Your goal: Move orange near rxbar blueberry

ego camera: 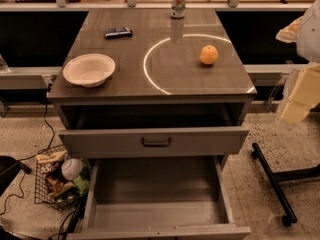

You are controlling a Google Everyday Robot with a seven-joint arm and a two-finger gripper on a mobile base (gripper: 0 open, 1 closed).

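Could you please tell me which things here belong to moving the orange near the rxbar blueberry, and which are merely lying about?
Belongs to the job:
orange, right side of the table; rxbar blueberry, back left; gripper, off the table's right edge.

Just lying about:
white bowl, front left; drink can, back edge; wire basket, on the floor.

Grey cabinet (150,115) at centre, glossy top (150,39) with a bright ring (145,66) of reflected light. Slightly out, the upper drawer (100,143), dark handle (156,142) at its middle; far out, the lower drawer (155,204). Speckled pale floor (260,204) below. At left, a wire basket (42,191) of snack packets, black cables (30,156) beside it. At right, a black wheeled leg (272,179). Behind, pale rails (25,76) across dark gaps. Warm, dim light. At the right edge, beside the cabinet, the gripper (298,96).
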